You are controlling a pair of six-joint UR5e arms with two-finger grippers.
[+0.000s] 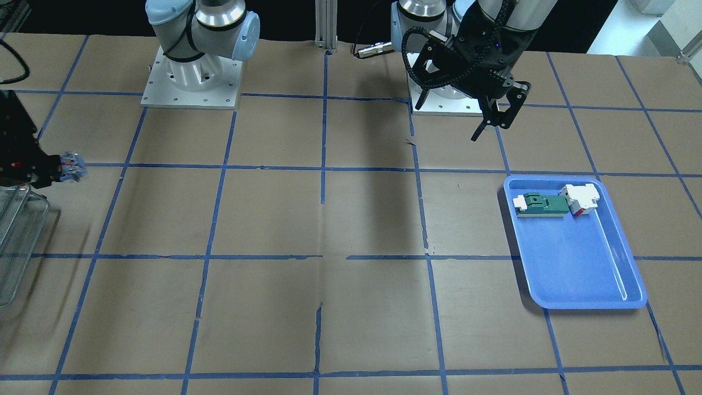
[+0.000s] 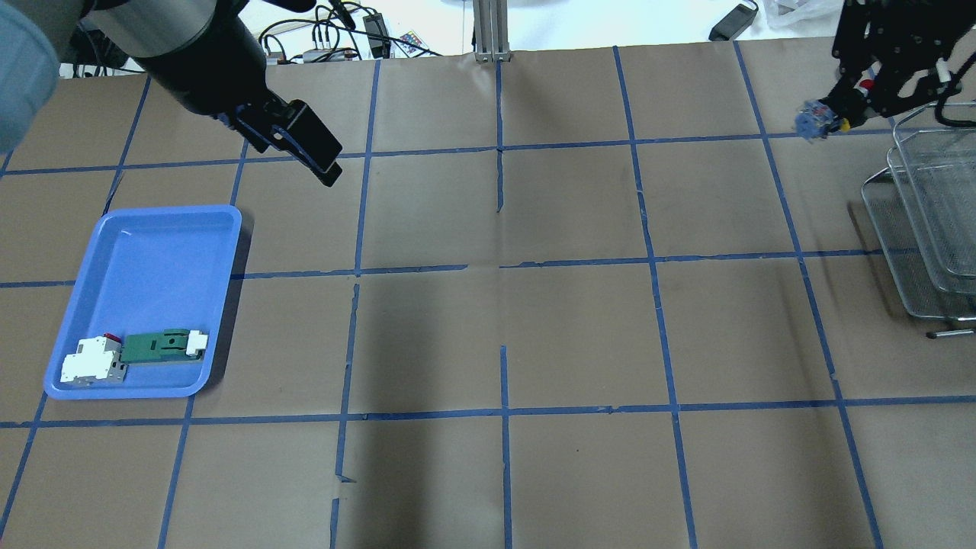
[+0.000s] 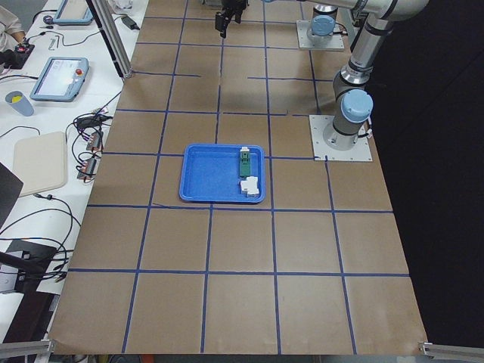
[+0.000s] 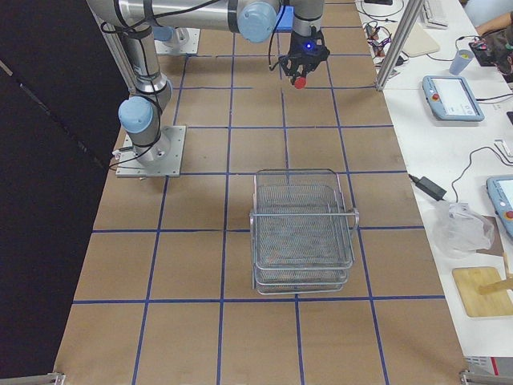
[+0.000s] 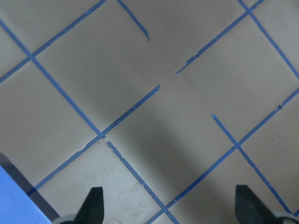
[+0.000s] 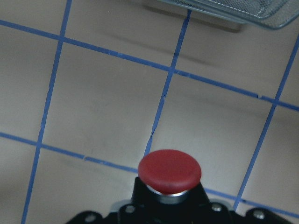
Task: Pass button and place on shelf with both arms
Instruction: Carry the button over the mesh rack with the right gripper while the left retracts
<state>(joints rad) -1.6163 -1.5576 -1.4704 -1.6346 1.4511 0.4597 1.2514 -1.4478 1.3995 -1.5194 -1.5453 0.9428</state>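
My right gripper (image 2: 835, 114) is shut on the button, held above the table just short of the shelf (image 2: 930, 229). In the right wrist view the button's red cap (image 6: 169, 170) fills the lower middle, with the shelf's rim (image 6: 233, 9) at the top edge. In the exterior right view the red cap (image 4: 299, 82) hangs under the gripper, beyond the wire shelf (image 4: 304, 233). My left gripper (image 1: 493, 123) is open and empty, raised near its base. Its two fingertips (image 5: 93, 205) show spread wide over bare table.
A blue tray (image 1: 576, 269) lies on the left arm's side with a green-and-white flat part (image 1: 540, 204) and a white block with red (image 1: 581, 198) at one end. The table is brown paper with a blue tape grid.
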